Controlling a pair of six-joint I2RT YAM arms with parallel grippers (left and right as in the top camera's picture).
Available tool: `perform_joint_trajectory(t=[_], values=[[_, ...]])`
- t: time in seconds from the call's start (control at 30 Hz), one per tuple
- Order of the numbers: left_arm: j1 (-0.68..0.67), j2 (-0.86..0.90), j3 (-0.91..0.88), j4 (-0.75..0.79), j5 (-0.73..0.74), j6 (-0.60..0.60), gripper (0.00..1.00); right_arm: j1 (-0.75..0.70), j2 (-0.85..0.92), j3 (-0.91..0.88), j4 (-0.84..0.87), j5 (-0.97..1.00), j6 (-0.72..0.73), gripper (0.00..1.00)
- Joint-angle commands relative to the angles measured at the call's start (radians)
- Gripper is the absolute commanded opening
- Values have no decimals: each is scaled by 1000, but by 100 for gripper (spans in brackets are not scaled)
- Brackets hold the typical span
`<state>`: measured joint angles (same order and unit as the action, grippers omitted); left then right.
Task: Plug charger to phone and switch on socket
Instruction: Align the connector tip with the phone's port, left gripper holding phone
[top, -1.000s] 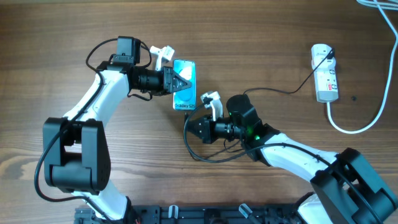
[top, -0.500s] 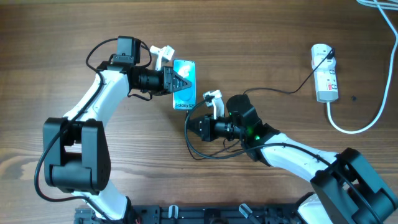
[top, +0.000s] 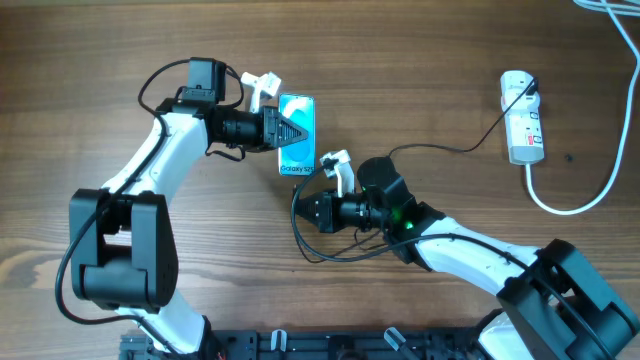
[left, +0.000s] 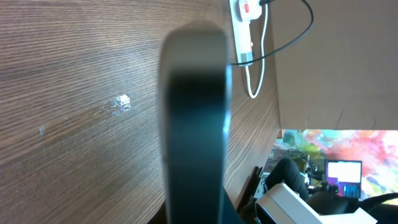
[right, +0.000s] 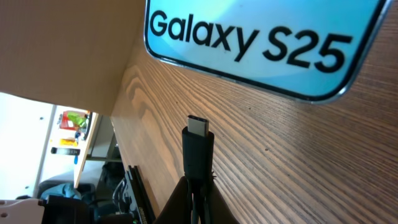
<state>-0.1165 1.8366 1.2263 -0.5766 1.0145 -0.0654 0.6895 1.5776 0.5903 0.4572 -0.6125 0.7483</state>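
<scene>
Pinching charger (right: 198, 146) plug tip tight in right gripper (top: 306, 210), near phone (top: 297, 148) bottom edge, not yet inserted. Clamping phone's side in left gripper (top: 283, 130), mid-bench (top: 450, 60). Likely to miss port if tip tilted or off-line; could shove phone loose, snag slack loop. Socket (top: 524, 118) well apart, far right

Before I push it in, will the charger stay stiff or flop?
The charger plug end looks rigid, standing straight out of the right gripper, so it should push true. The cable behind probably flops: it lies in loose curves on the table.
</scene>
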Motion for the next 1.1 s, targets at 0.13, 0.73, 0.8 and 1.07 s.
perform_joint_trajectory(t=[0.13,0.73,0.8,1.07], values=[[-49,-3,2,22,11,37,4,3,5,-7,2,63,-5,4],[-50,-3,2,24,-47,36,4,3,5,-7,-54,146,-15,4],[-50,-3,2,24,-47,36,4,3,5,-7,-53,145,-14,4],[-50,-3,2,35,-47,36,4,3,5,-7,-27,64,-16,4]])
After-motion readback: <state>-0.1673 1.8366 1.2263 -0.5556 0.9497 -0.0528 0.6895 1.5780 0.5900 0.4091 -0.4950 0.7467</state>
